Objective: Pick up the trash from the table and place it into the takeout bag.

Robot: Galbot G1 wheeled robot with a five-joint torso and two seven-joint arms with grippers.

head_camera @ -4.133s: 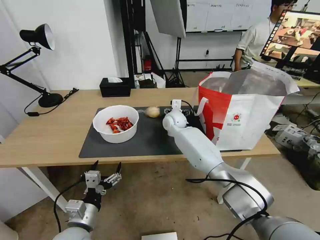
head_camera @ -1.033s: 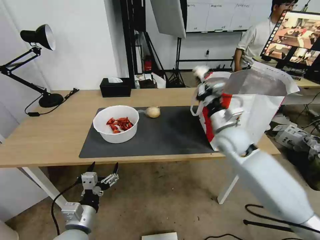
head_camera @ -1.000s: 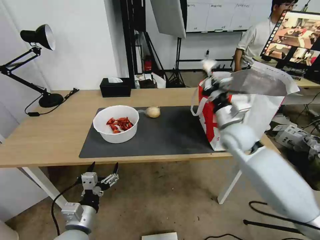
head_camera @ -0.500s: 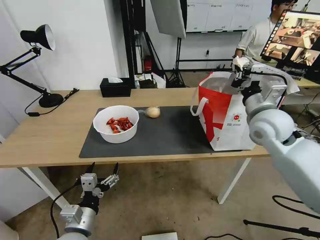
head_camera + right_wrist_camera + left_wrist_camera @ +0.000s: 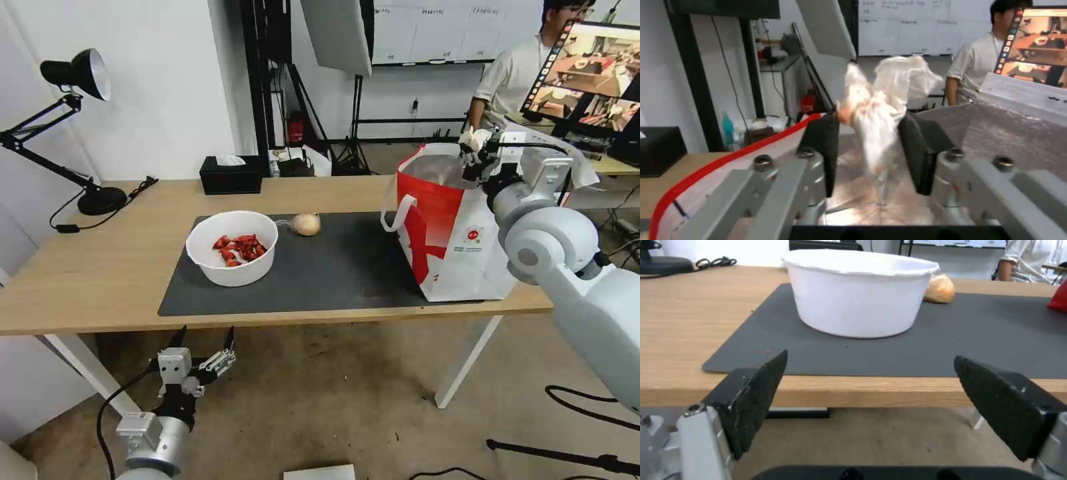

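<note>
The right gripper was raised over the open mouth of the takeout bag, which stood on the right end of the table. Its 2 black pads were moving apart around the crumpled white tissue, so the tissue was only loosely between them and its loose end stuck out above the fingers. In the right wrist view, the silver foil lining of the bag lay directly below and behind the tissue, and the red rim ran along one side. The tissue had not yet dropped; it hung above the opening, not inside.

The left gripper was parked low, in front of the near table edge and a little above table height. Its 2 fingers were spread wide apart and held nothing.

As I judge it, the task was in an early or middle part. 1 piece of trash was at the bag and needed only to be dropped. At least 2 pieces were left on the dark grey mat: the white bowl with red shellfish scraps, and the beige wrapped lump just beside it, toward the far side of the mat. I could not tell what already lay at the bottom of the bag.
</note>
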